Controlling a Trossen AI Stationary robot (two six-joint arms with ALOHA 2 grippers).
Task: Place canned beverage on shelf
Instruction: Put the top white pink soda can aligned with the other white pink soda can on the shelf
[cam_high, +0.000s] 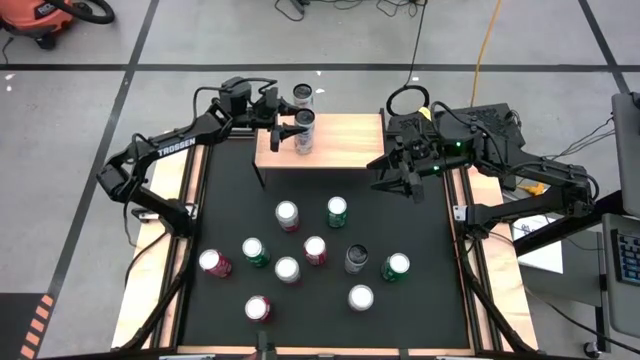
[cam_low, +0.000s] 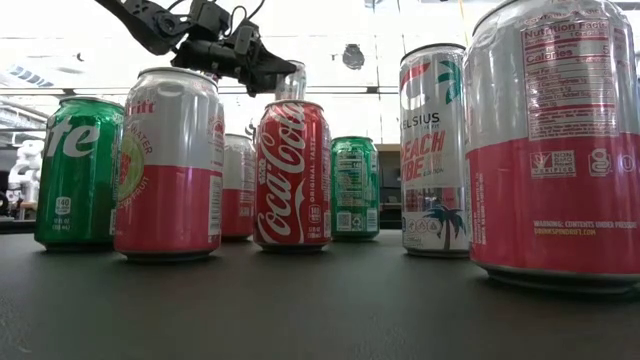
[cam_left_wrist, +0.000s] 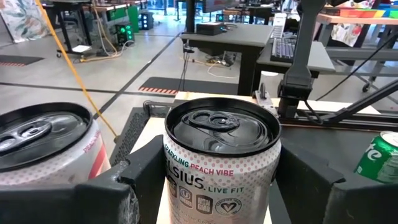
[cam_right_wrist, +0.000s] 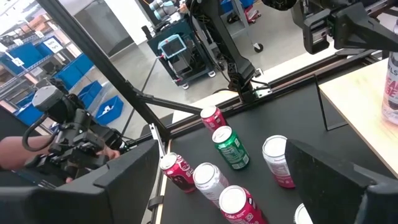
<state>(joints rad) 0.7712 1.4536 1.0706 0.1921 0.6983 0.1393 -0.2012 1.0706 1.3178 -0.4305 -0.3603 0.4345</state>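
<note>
The shelf (cam_high: 340, 140), a light-wood board on black legs, stands at the table's far middle. A white-and-pink Celsius can (cam_high: 305, 130) stands upright over its left end, between the fingers of my left gripper (cam_high: 290, 127). The can also shows in the left wrist view (cam_left_wrist: 221, 162). A second can (cam_high: 303, 97) stands at the shelf's far left corner, beside the first; it also shows in the left wrist view (cam_left_wrist: 37, 149). My right gripper (cam_high: 400, 182) hangs open and empty by the shelf's right end, and its wide-apart fingers show in the right wrist view (cam_right_wrist: 249, 186). My left gripper holds the Celsius can by its side wall (cam_left_wrist: 175, 186), a little below the top rim, pinched between the two fingers (cam_left_wrist: 140, 186). The fingers come level from the table's left side. The can is upright over the shelf's left end; its base is hidden.
Several cans stand on the black mat in front of the shelf, among them a green one (cam_high: 337, 211), a red one (cam_high: 214, 263) and a dark one (cam_high: 357, 259). Long wooden strips (cam_high: 150, 290) run along the table's sides.
</note>
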